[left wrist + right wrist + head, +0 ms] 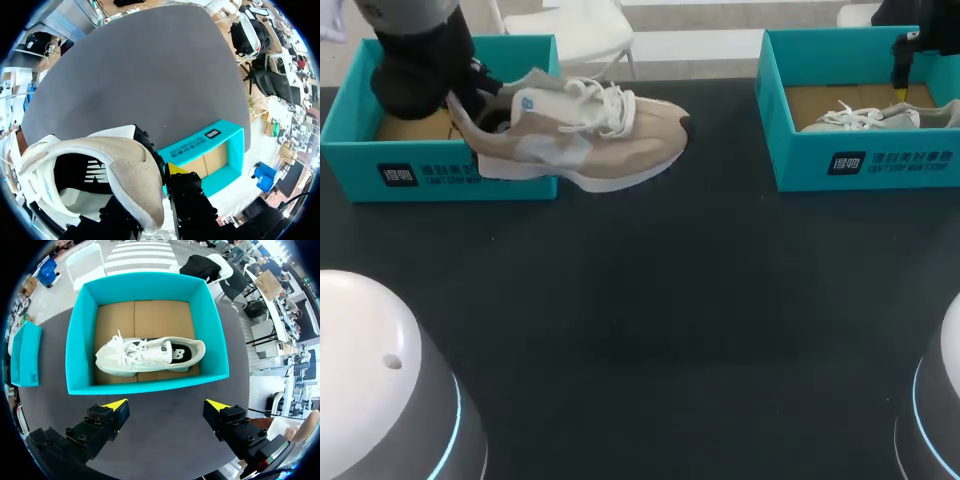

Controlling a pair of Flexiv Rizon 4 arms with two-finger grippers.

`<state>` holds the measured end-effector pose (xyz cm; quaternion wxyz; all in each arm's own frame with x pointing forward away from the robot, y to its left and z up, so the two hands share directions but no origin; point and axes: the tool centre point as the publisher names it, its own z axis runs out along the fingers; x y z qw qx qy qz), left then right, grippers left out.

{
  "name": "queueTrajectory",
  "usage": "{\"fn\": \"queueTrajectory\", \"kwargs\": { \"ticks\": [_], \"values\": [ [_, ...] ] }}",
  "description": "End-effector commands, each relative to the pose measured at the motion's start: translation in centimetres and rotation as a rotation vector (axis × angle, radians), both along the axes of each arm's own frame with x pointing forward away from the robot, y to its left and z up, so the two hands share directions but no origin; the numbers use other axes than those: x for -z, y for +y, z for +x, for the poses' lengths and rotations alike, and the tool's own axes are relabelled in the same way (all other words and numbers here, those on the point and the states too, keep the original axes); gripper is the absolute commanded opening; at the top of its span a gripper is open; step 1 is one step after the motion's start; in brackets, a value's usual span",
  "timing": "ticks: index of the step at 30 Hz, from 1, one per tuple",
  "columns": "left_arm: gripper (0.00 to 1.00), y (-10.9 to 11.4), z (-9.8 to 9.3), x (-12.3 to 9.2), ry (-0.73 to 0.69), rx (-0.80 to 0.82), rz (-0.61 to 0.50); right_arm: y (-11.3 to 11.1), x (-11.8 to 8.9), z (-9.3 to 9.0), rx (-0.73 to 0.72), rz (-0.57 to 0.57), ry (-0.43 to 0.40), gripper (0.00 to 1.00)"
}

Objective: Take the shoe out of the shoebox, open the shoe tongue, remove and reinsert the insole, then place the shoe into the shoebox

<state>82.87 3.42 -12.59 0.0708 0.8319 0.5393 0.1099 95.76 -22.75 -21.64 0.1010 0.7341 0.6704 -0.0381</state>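
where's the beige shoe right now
In the head view the beige shoe is far left, heel held by the left pincer over the left teal box, toe beyond its right wall.

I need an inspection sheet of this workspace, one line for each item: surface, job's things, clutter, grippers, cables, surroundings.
Surface: dark matte table.
Job's things: beige shoe held by its heel, heel over the left box, toe out past the box's wall; whether it touches the box cannot be told.
Clutter: a white shoe lies in the right box; nothing else seen.
Grippers: left gripper, fingers shut on the beige shoe's heel collar; right gripper open above the right box, touching nothing.
Cables: a thin black one by each gripper, others off the table.
Surroundings: nothing seen reaching over the table.
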Motion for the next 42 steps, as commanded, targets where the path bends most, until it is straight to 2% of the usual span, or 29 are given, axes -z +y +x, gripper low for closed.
{"fn": "queueTrajectory", "kwargs": {
  "ticks": [1, 12, 21, 32, 42],
  "values": [
    [0.0, -1.8, -1.6, 1.0, -0.049, -0.001, -0.018, 0.0, 0.0, -0.1, 0.0, 0.001, -0.002, 1.0],
    [0.0, -7.2, -5.1, 4.9, -0.027, 0.007, -0.051, 0.0, 0.0, -0.1, 0.0, 0.001, -0.002, 1.0],
    [0.0, -10.8, -6.9, 8.8, 0.036, 0.034, -0.026, 0.0, 0.0, -0.1, 0.0, 0.001, -0.002, 1.0],
    [0.0, -12.2, -6.5, 14.1, 0.062, 0.012, 0.04, 0.0, 0.0, -0.1, 0.0, 0.001, -0.002, 1.0],
    [0.0, -12.5, -6.4, 17.5, 0.09, 0.007, 0.118, 0.0, 0.0, -0.1, 0.0, 0.001, -0.002, 1.0]
  ]
}}
